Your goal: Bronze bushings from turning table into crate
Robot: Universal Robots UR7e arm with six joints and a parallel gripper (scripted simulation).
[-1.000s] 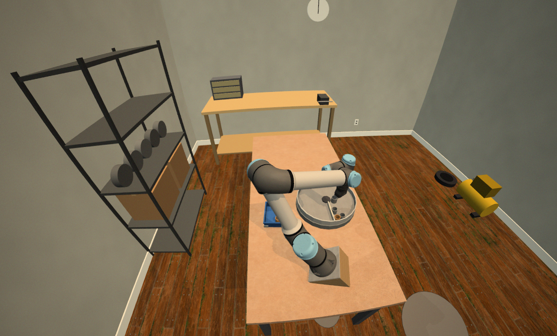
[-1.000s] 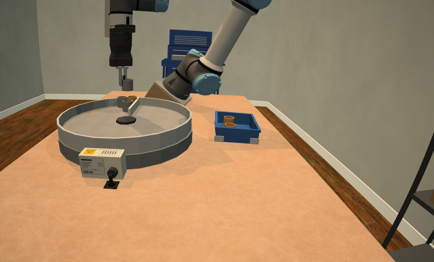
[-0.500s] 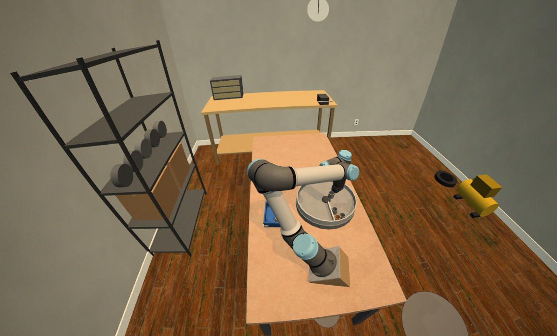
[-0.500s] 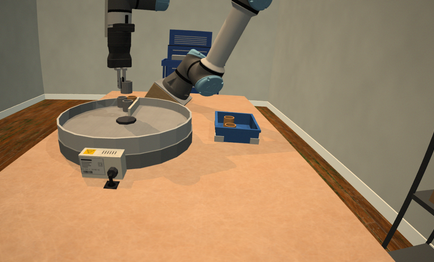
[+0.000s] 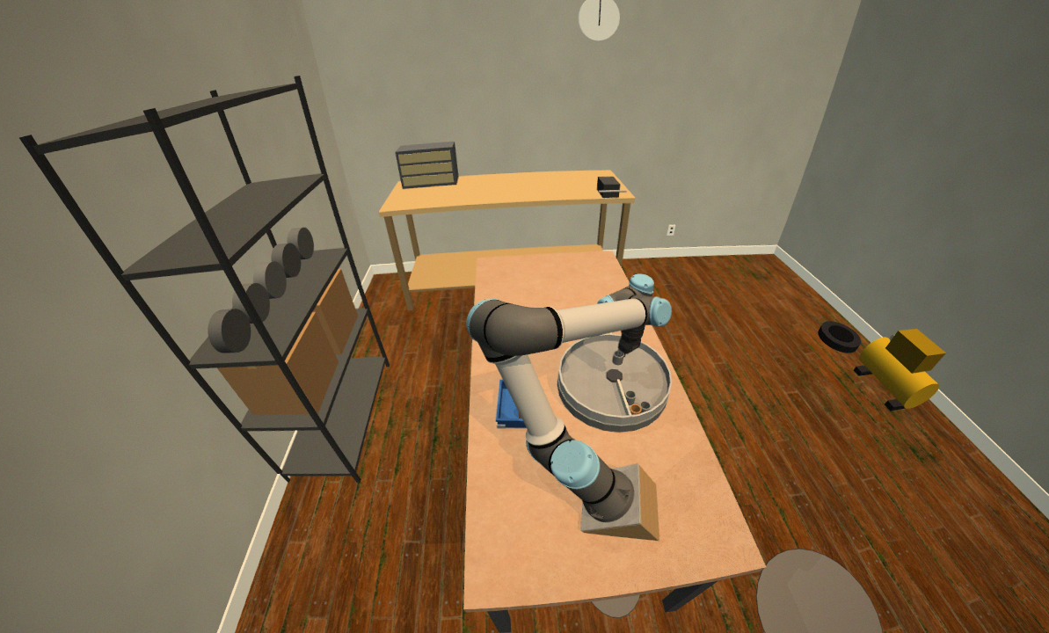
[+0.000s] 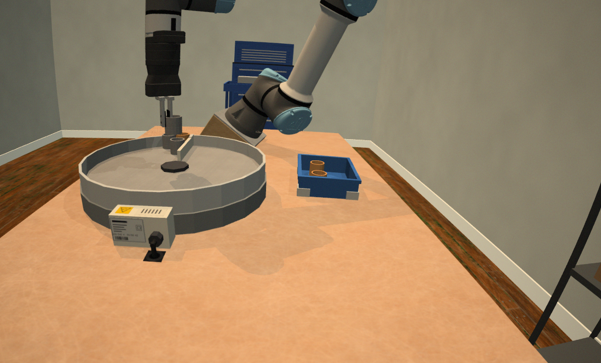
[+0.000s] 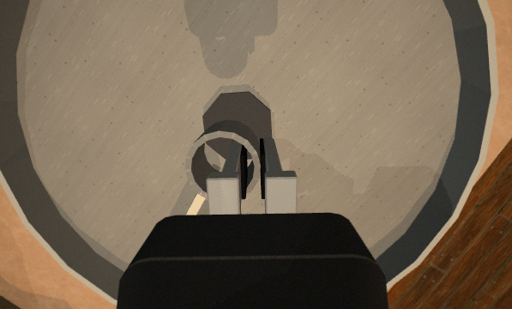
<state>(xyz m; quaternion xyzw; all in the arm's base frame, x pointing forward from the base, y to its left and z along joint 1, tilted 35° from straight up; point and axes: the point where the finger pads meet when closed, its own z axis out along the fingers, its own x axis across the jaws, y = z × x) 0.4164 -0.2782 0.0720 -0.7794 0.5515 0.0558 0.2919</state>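
Observation:
My gripper is shut on the wall of a steel bushing, one finger inside it and one outside. It holds the bushing above the turning table, near the hub. Two other steel bushings and a bronze bushing stand on the turning table by the divider. Two bronze bushings are in the blue crate. The arm partly hides the crate in the top view.
A pale divider bar runs from near the dark hub toward the rim. A labelled box stands against the turning table's outer side. The crate is on the worktop beside the turning table.

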